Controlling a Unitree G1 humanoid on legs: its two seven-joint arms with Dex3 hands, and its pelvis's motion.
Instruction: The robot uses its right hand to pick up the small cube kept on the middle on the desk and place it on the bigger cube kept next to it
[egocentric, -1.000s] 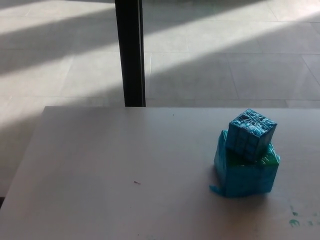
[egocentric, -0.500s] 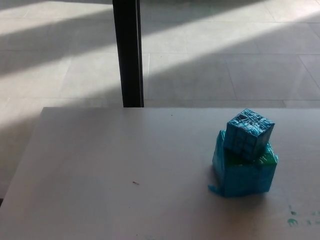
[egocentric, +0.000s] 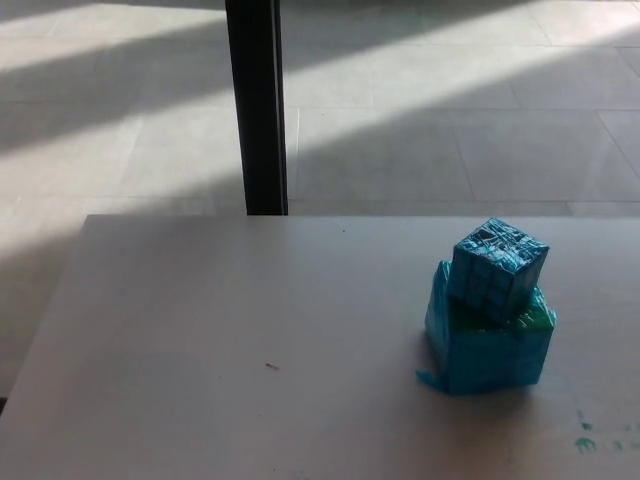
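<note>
A pale surface (egocentric: 250, 330) fills the near view, with a dark post (egocentric: 255, 105) standing beyond its far edge. At right sits the bigger cube (egocentric: 490, 350), blue with a green top. The small cube (egocentric: 497, 265) rests on it, turned corner-on. Neither robot hand shows, so their state cannot be told.

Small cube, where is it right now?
In the head view the small cube sits on top of the bigger cube, on the right side of the desk, with neither hand in view.
</note>
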